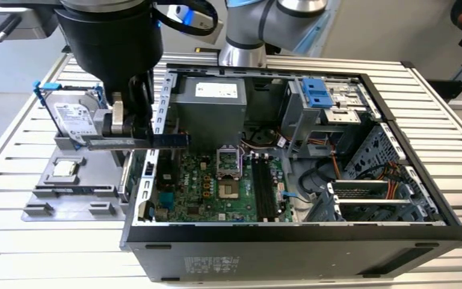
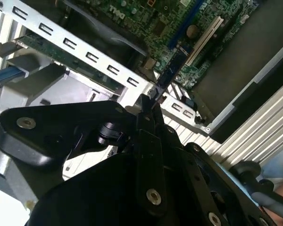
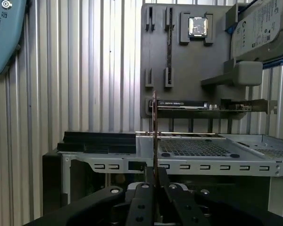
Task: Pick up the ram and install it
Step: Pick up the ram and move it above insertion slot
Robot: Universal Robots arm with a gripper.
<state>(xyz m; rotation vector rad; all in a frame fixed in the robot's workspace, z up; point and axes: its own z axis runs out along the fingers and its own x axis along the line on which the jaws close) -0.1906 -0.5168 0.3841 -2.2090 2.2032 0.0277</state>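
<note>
My gripper (image 1: 144, 139) is shut on the ram (image 1: 171, 139), a narrow dark stick held level and pointing toward the exterior view's right. It hangs over the left wall of the open computer case (image 1: 295, 238), above the motherboard (image 1: 207, 192). In the second wrist view the ram (image 2: 172, 70) juts out from the fingertips (image 2: 148, 101) over the green board. The first wrist view looks along the stick, so the ram (image 3: 154, 132) appears as a thin upright line rising from the shut gripper (image 3: 154, 176). The long black memory slots (image 1: 264, 186) lie further right on the board.
A grey parts holder (image 1: 70, 198) sits left of the case with a hard drive in a blue frame (image 1: 74, 120) and a small square chip (image 1: 65, 168). An expansion card with a metal bracket (image 3: 212, 109) rests on the holder. The slatted table (image 1: 22, 253) surrounds everything.
</note>
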